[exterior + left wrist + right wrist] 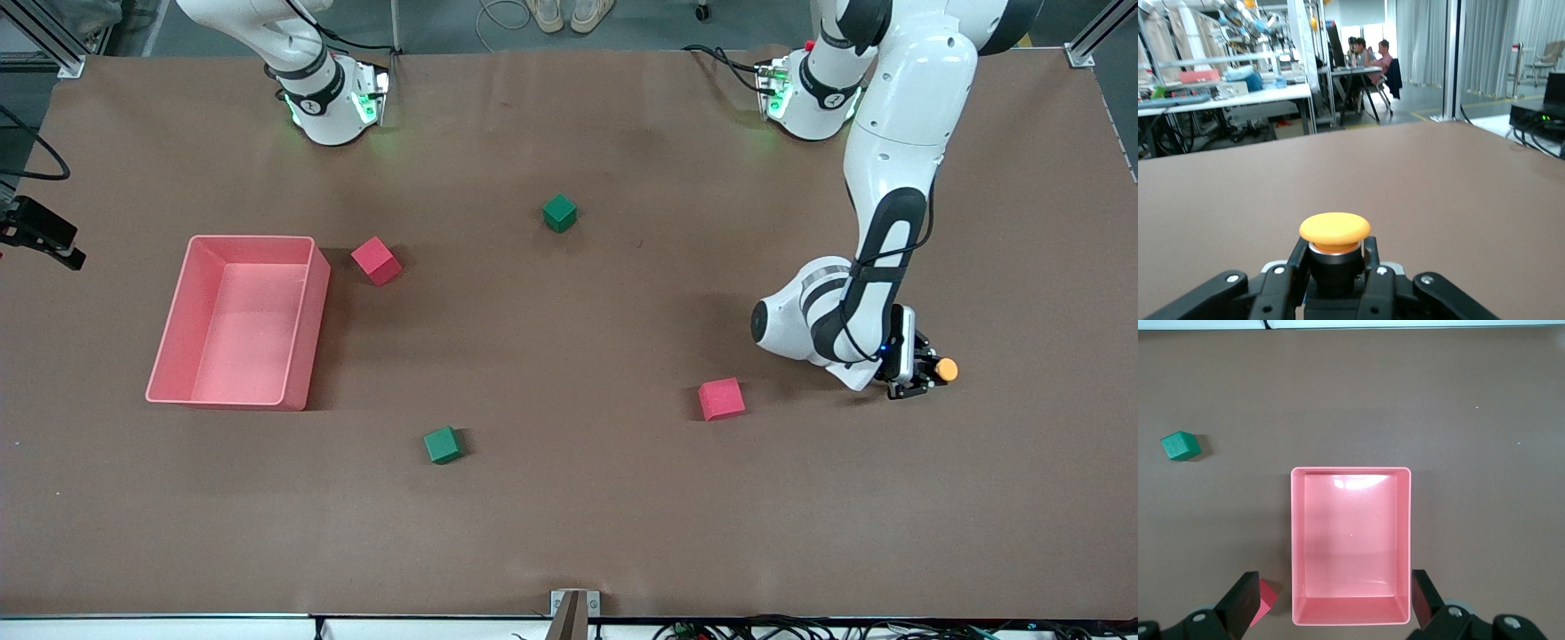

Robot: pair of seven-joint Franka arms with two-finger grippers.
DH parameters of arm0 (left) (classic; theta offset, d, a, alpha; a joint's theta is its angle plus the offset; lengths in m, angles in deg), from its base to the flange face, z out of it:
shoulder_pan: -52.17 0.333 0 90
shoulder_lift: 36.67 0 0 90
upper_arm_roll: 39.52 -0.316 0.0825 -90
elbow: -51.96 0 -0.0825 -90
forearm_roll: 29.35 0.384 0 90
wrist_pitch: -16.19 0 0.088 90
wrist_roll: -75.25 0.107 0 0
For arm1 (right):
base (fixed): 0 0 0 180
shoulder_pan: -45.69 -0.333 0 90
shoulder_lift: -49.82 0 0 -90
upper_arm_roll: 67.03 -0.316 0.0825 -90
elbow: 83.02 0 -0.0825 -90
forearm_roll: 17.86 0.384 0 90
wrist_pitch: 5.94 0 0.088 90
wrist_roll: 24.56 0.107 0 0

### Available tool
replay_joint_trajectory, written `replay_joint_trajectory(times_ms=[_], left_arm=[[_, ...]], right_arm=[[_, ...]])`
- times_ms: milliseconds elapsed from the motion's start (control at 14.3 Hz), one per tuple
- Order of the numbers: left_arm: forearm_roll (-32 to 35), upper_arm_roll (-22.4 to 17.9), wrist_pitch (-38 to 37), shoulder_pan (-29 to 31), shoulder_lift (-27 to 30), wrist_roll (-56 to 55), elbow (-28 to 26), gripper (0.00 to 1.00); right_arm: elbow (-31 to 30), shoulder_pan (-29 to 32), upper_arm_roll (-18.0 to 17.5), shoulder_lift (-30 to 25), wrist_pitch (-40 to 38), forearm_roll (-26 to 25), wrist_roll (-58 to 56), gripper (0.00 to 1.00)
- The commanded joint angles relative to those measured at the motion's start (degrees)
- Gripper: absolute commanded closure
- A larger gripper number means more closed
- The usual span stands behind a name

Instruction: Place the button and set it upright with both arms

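The button (945,369) has a black body and a round orange cap. My left gripper (927,373) is shut on it low over the table at the left arm's end, beside a red cube (721,398). In the left wrist view the fingers (1288,267) clamp the black body and the orange cap (1335,230) points away from the wrist, along the table. My right gripper (1335,603) is open and empty, high above the pink bin (1351,543); its hand is at the left edge of the front view.
The pink bin (307,311) stands toward the right arm's end. A red cube (376,260) lies beside it, also in the right wrist view (1266,599). Green cubes lie mid-table (559,213) and nearer the front camera (442,445), one in the right wrist view (1181,446).
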Motion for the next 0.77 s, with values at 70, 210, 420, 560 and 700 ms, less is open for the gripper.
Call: replay_joint_trajectory(times_ms=[70,210,420,560,700], left_arm=[[3.4,0.2,-5.5,-0.7,-2.4,-4.1,-1.1,1.00],[3.5,0.2,-5.6,-1.2,-3.4,-6.1,-1.4,1.00],[4.4,0.2,-7.5,-1.8,-5.4,-10.3,-1.0,1.00],[4.6,0.2,-8.3,-1.7,-5.5,-11.2,-0.9,1.00],[4.5,0.3,-8.3,-1.8,-5.6,-11.2,-0.9,0.99]], right_arm=[[-0.1,0.1,0.1,-0.4,-0.4,0.0,-0.3,0.00],[-0.1,0.1,0.1,-0.4,-0.5,0.0,-0.3,0.00],[-0.3,-0.4,0.0,0.1,-0.3,0.0,-0.3,0.00],[-0.2,-0.5,-0.1,0.4,-0.2,-0.1,-0.4,0.00],[-0.2,-0.5,-0.3,0.3,-0.5,-0.1,-0.3,0.00]])
